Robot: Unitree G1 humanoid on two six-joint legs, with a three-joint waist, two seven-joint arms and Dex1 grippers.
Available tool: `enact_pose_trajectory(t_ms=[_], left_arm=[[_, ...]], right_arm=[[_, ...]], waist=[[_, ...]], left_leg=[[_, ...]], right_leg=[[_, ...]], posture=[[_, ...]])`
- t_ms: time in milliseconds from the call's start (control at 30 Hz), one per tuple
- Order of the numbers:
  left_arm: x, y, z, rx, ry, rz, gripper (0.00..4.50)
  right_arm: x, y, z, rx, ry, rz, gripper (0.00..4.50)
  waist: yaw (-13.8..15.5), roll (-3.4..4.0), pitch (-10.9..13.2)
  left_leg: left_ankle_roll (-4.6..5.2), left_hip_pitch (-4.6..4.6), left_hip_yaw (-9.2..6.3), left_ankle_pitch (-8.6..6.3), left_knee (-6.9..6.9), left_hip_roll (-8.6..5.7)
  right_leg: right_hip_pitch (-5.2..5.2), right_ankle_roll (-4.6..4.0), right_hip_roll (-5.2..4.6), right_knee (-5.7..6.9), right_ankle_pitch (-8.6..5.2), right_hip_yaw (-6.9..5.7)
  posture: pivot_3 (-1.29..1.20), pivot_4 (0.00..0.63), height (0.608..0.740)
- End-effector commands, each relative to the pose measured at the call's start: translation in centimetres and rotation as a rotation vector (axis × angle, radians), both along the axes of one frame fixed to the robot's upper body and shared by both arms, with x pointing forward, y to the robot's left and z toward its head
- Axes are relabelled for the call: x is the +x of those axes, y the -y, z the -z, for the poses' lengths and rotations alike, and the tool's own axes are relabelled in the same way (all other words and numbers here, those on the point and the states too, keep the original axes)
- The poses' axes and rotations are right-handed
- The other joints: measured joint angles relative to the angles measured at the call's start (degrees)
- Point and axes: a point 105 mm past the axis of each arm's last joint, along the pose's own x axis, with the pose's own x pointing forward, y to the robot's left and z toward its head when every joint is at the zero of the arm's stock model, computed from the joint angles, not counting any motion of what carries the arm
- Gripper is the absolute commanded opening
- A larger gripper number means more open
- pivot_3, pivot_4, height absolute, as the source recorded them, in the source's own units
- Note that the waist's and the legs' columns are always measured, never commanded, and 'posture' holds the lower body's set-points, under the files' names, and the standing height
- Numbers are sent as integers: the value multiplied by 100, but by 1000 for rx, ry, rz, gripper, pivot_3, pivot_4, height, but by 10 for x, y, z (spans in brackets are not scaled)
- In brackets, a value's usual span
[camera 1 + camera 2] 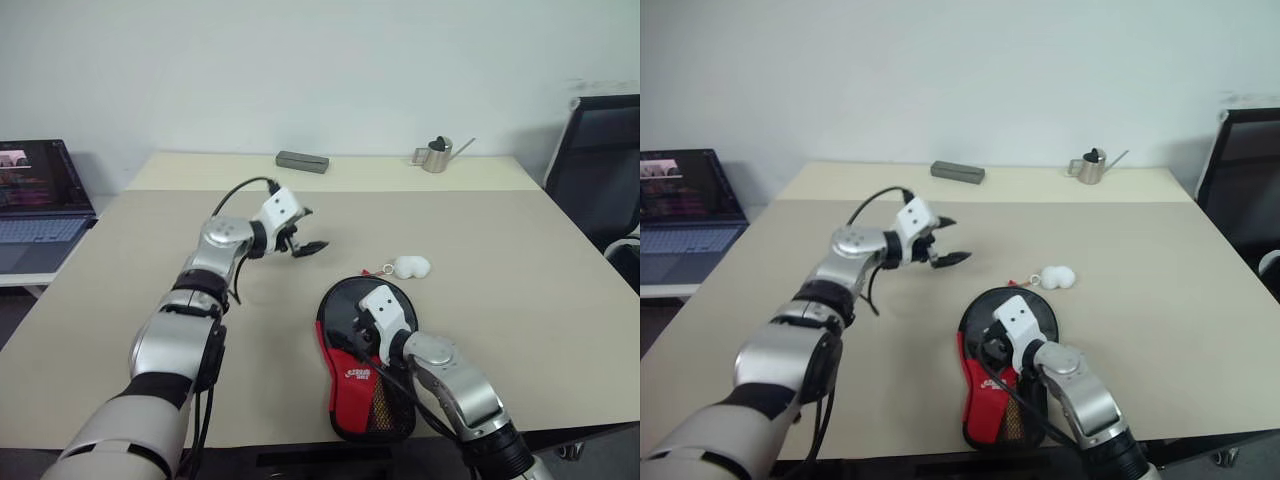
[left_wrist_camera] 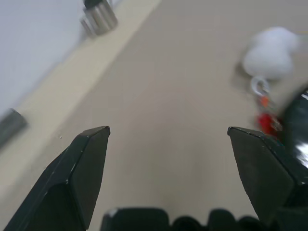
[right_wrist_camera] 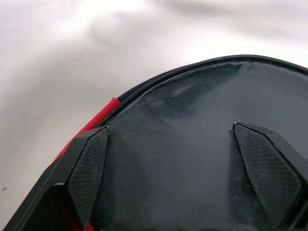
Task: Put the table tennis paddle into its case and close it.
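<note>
Case (image 1: 365, 385) lies flat on table (image 1: 520, 300), contents not visible

Non-task items on and around the table

Small grey box (image 1: 303, 161) and metal watering can (image 1: 437, 154) sit near the table's (image 1: 520, 250) far edge, well apart. Open laptop (image 1: 38, 205) stands beyond the left edge; black chair (image 1: 605, 170) beyond the right edge.

A beige table (image 1: 500, 230) stands against a plain white wall (image 1: 320, 70) — an open laptop (image 1: 40, 205) on a side desk at left, a black office chair (image 1: 600, 170) at right.
</note>
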Motion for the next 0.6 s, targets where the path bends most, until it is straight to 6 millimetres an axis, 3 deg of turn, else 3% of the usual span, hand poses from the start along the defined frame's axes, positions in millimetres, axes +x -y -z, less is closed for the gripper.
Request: enact_pose_trajectory(t_ms=[33,133,233,433,600], left_arm=[[-12,5,-17,-96,18,87,4283],[-24,8,-14,-132,2,113,4283],[-38,14,-16,-164,-19,134,4283],[-60,29,-9,-130,-56,209,4283],[-79,46,-10,-97,-94,330,4283]], right_arm=[[-17,28,31,-36,-195,7,4500],[-20,37,10,-1,-164,-48,4500],[-24,45,-13,39,-130,-102,4500],[-34,65,-70,96,-35,-187,4500],[-25,97,-111,103,32,-136,4500]], waist=[[55,-7,8],[95,-3,12],[97,6,16],[87,31,48],[76,33,67]], left_leg=[[0,-4,-2,0,0,-2],[1,-28,-21,0,0,-15],[3,-90,-38,2,2,-16],[5,-106,-32,3,5,-18],[5,-103,-30,4,6,-11]], right_leg=[[-1,-1,-2,-1,0,0],[-3,-13,-8,-19,0,0],[-32,-131,6,-82,54,-9],[-51,-143,10,-87,62,-1],[-49,-134,17,-87,67,-6]], posture=[[0,150,740],[0,150,740],[0,150,740],[0,150,740],[0,150,740]])
